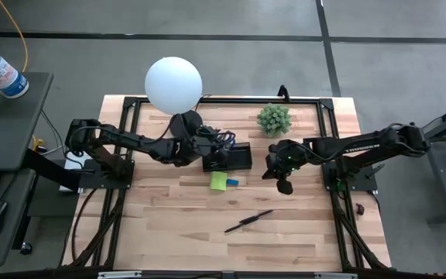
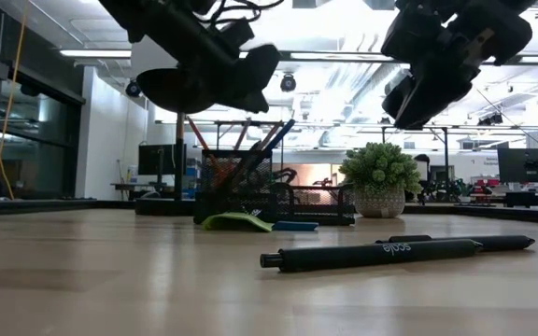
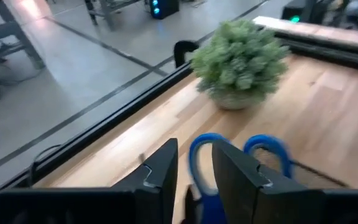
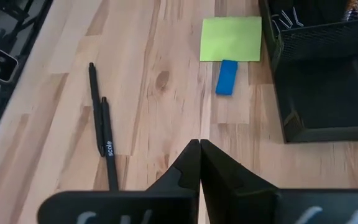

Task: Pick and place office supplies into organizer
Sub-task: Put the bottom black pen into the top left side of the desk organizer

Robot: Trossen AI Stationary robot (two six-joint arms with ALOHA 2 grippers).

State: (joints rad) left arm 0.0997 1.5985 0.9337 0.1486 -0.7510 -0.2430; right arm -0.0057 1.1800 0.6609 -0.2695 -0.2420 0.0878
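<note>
While the left gripper (image 1: 217, 159) hangs over the mesh organizer (image 1: 238, 158) at the centre of the overhead frame, its fingers (image 3: 160, 180) stand a little apart around the blue-handled scissors (image 3: 229, 162), whose loops rise between and just past them in the left wrist view; whether the pads still press the handles cannot be told. Seen from table height, pens and pencils (image 2: 255, 140) stand upright in the organizer's taller compartment. Just below the organizer in the overhead frame lie the lime-green sticky-note pad (image 1: 218, 180) and, touching its right edge, the small blue block (image 1: 232, 182). Two dark pens (image 1: 248, 222) lie side by side, staggered, lower centre on the wooden table (image 1: 169, 232), well apart from the organizer. To the right of centre the right gripper (image 1: 283, 184) hovers above bare wood, fingers pressed together and holding nothing. A small potted plant (image 1: 273, 118) sits upper centre, and a white globe lamp (image 1: 173, 84) stands upper left of it.
</note>
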